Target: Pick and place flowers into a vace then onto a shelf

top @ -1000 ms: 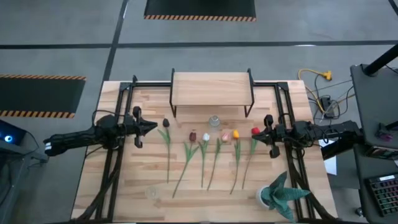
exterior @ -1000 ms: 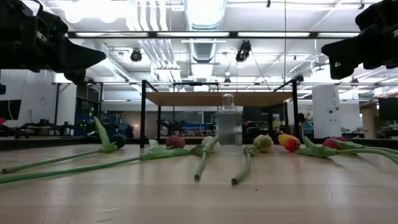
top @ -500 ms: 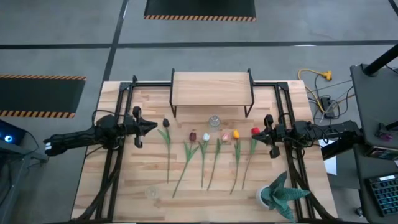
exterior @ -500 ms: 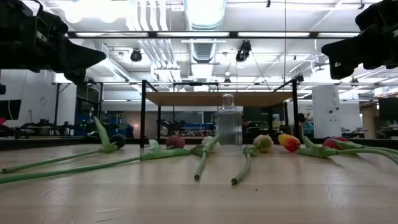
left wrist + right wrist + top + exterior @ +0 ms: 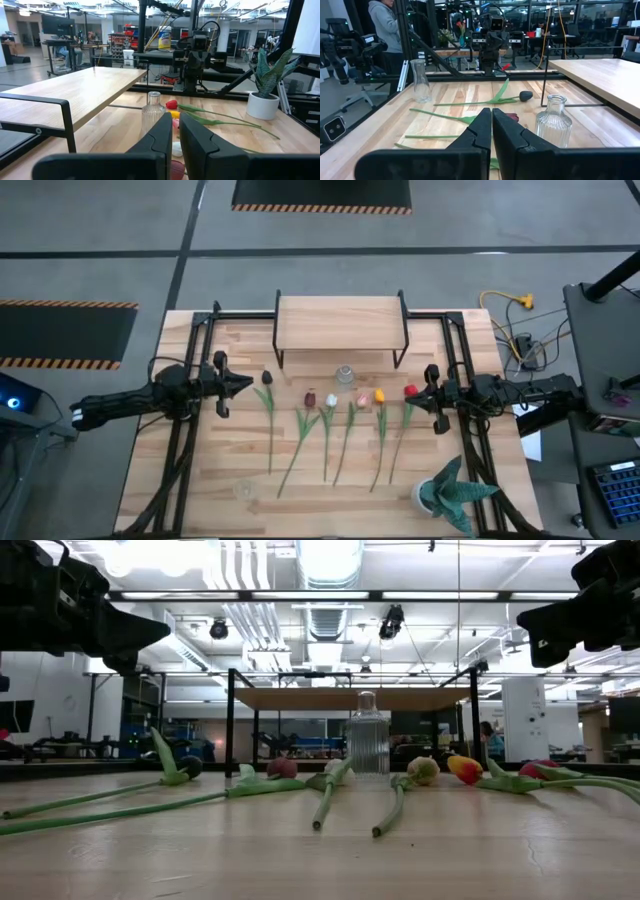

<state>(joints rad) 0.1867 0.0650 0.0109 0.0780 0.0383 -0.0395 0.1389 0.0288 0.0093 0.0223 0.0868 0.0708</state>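
Observation:
Several tulips [image 5: 335, 425] lie side by side on the plank table, heads toward the shelf, from a black one [image 5: 267, 378] at the left to a red one [image 5: 410, 391] at the right. A clear ribbed glass vase [image 5: 345, 374] stands upright just in front of the light-wood shelf [image 5: 340, 323] on black legs. My left gripper [image 5: 246, 383] hovers shut and level, left of the black tulip. My right gripper [image 5: 418, 393] hovers shut and level, beside the red tulip's head and above the table.
A spiky potted plant [image 5: 452, 493] stands at the near right corner. A clear glass flask [image 5: 243, 490] stands near the front left. Black frame rails [image 5: 190, 440] run along both table sides. A person in a grey hoodie [image 5: 387, 30] stands beyond the table's left side.

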